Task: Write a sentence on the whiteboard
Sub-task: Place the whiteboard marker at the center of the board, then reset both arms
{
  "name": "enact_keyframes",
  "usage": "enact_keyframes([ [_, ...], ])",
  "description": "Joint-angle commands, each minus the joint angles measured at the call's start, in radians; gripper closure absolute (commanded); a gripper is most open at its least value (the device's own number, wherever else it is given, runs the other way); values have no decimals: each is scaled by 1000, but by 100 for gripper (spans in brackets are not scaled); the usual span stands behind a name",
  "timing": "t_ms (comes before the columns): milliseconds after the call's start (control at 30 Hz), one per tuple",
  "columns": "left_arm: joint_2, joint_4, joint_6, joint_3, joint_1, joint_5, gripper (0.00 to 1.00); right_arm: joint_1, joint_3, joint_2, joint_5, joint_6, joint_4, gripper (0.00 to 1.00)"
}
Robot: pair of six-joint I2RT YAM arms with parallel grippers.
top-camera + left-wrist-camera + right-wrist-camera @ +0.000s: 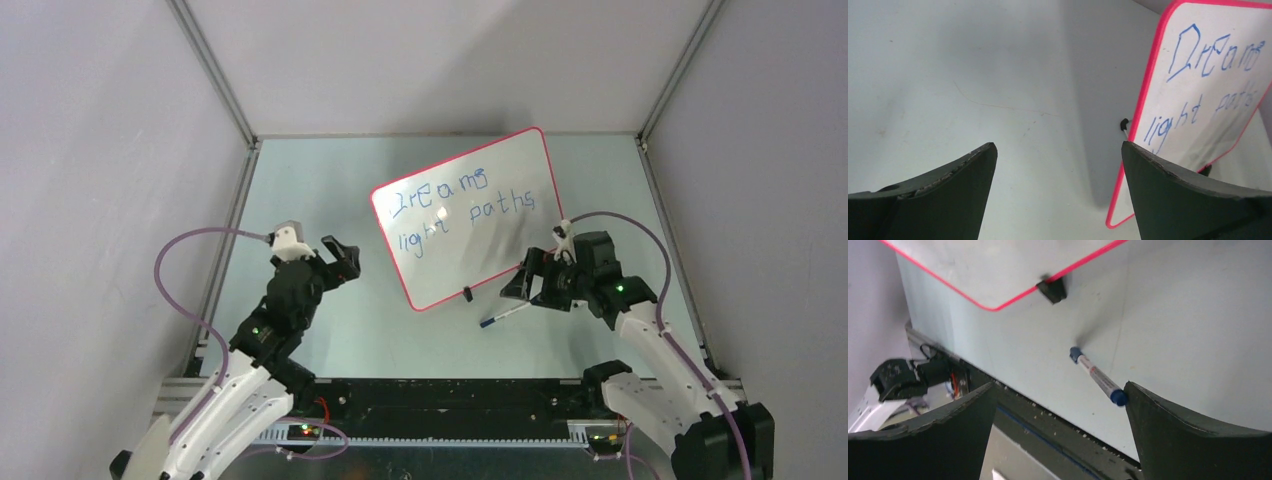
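Note:
The whiteboard [465,215] stands tilted on the table, white with a pink rim and black clip feet. On it the sentence [470,200] reads "Dreams light paths" in blue, in two lines; the left wrist view shows the whiteboard [1208,100] and the sentence [1208,75] too. A blue marker [505,316] is tilted in the air near the board's front corner. My right gripper [532,285] is open just above the marker [1096,376], with nothing held. My left gripper [342,262] stands open left of the board, empty.
A black clip foot [1052,290] holds the board's lower edge [998,307]. The table's dark front rail [440,400] runs along the near edge between the arm bases. Grey walls close in the sides and back.

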Motion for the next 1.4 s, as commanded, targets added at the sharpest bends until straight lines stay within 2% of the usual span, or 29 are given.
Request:
enact_keyframes([
  [0, -25, 58, 83, -26, 12, -132, 1, -43, 58, -90, 214, -25, 6, 1],
  [133, -48, 99, 145, -61, 12, -293, 1, -55, 65, -188, 457, -35, 32, 1],
  [300, -43, 173, 220, -98, 12, -437, 1, -73, 73, -234, 749, -55, 32, 1],
  [400, -36, 335, 319, -167, 21, -545, 0, -79, 38, -266, 914, -99, 137, 1],
  [533, -14, 618, 451, -284, 94, -540, 1, -100, -72, -291, 1014, -244, 388, 4],
  [700, 120, 954, 532, -404, 263, -355, 1, -184, -279, -299, 846, -383, 691, 1],
  [867, 314, 1144, 543, -420, 365, -218, 1, -260, -469, -247, 710, -402, 1072, 1],
  [933, 402, 1265, 557, -427, 390, -132, 4, -267, -515, -176, 685, -402, 1216, 2],
  [1033, 460, 1248, 595, -387, 398, -93, 6, -270, -534, 24, 698, -406, 1432, 3],
  [1100, 509, 1300, 641, -386, 402, -65, 9, -275, -525, 145, 702, -417, 1539, 3],
  [1133, 539, 1393, 649, -394, 404, -51, 10, -279, -520, 197, 688, -415, 1565, 3],
  [1233, 754, 1630, 693, -418, 408, -32, 13, -326, -509, 299, 560, -414, 1658, 7],
  [1267, 762, 1602, 684, -418, 410, -34, 12, -325, -510, 374, 507, -432, 1742, 8],
  [1300, 727, 1539, 664, -394, 415, -38, 6, -312, -511, 417, 489, -449, 1810, 13],
  [1333, 717, 1458, 654, -377, 427, -16, 3, -305, -502, 439, 518, -474, 1813, 13],
  [1367, 725, 1448, 640, -350, 440, -17, 1, -278, -486, 423, 554, -473, 1690, 12],
])
